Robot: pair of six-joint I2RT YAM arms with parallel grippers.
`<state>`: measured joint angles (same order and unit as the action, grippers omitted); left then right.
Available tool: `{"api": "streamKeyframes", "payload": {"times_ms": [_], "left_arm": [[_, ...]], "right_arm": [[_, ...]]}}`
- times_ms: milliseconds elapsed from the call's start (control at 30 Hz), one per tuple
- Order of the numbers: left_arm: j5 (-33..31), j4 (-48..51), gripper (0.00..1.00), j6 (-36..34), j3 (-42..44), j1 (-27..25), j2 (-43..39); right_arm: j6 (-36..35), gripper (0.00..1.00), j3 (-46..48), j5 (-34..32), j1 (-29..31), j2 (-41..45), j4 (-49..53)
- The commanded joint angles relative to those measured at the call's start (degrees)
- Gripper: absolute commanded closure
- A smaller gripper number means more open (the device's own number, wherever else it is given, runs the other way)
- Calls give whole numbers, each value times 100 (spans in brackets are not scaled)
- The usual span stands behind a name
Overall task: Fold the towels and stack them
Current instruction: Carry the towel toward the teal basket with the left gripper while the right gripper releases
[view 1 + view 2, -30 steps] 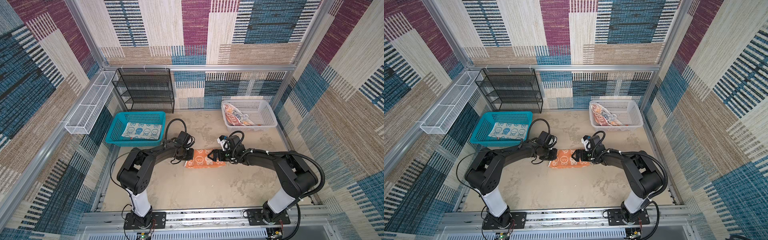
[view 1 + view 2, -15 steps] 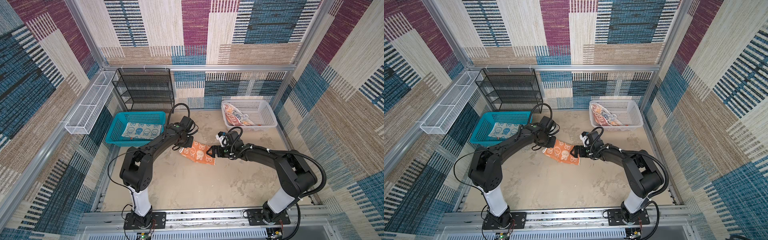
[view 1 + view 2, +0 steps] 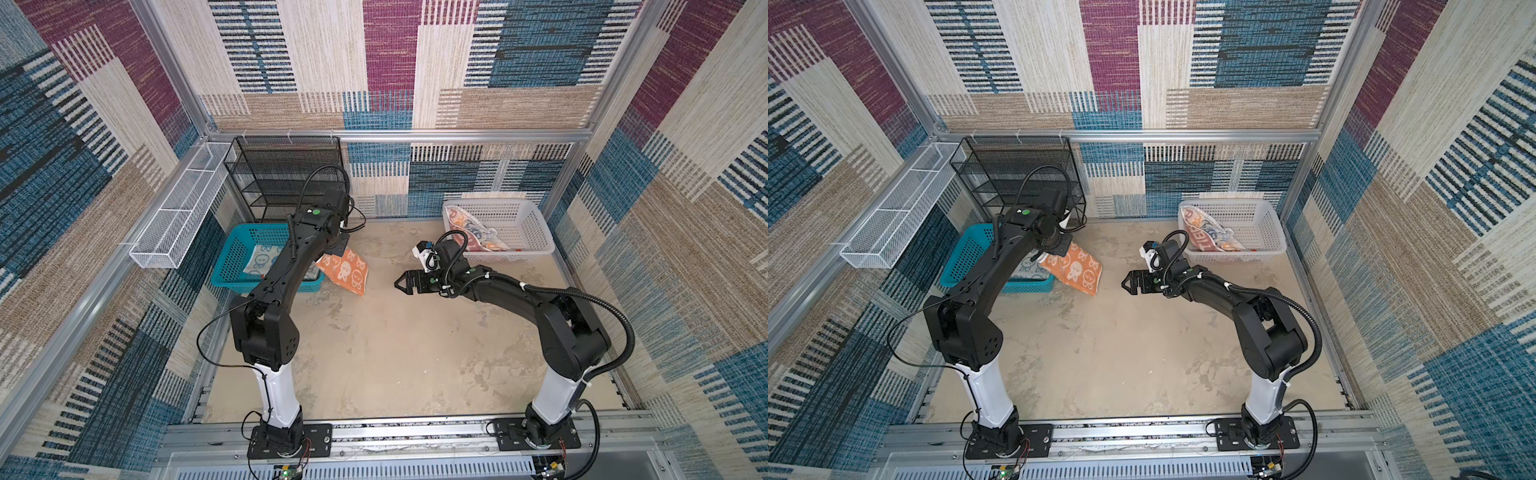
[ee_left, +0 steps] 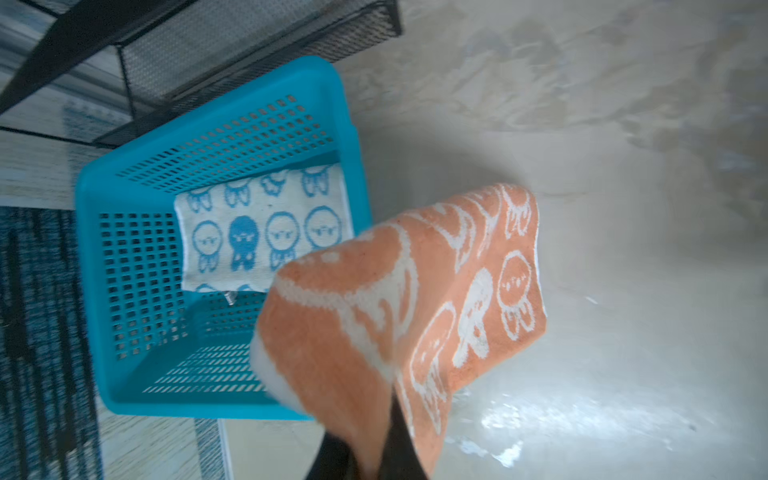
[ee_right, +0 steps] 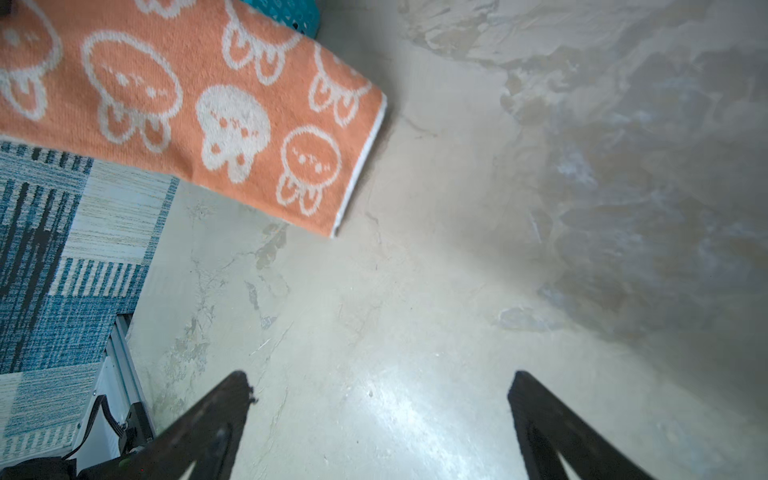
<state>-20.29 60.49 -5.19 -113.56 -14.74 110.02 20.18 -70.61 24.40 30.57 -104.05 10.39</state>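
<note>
**L claw** (image 3: 337,250): jaws closing tight on the top edge of the orange towel (image 3: 345,271); in the left wrist view the black fingers (image 4: 401,440) are pinching the cloth.

**Orange towel, white rabbit faces:** folded and hanging slantwise from the L claw toward 5 o'clock, above the tabletop (image 3: 374,353). Can't tell whether the low corner is touching the table.

**Blue basket** (image 3: 226,266): sitting at 9 o'clock of the orange towel, just beside it.

**Pale towel, blue rabbit faces** (image 4: 257,228): lying folded flat inside the blue basket.

**R claw** (image 3: 400,282): jaws standing wide apart and gripping nothing. It is hovering at 3 o'clock of the orange towel, apart from it, tips pointing to 9 o'clock.

**White basket** (image 3: 528,232): standing at 1 o'clock of the R claw.

**Whitish lettered towel** (image 3: 1202,237): lying crumpled inside the white basket.

**Black mesh rack** (image 3: 286,174): standing at 12 o'clock of the blue basket, against the back wall.
</note>
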Motion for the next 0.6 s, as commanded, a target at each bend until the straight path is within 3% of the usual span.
{"api": "streamKeyframes", "payload": {"times_ms": [0,233,567], "left_arm": [[-274,143,100,-467,-410,295,170],[-408,138,100,-722,-1248,752,749],[-587,-50,100,-968,-1485,1231,1209]], "right_arm": [[-111,1,-365,-28,140,-203,208],[-210,1,-1122,19,377,-660,475],[-346,1,-2712,84,589,-1390,1042]]}}
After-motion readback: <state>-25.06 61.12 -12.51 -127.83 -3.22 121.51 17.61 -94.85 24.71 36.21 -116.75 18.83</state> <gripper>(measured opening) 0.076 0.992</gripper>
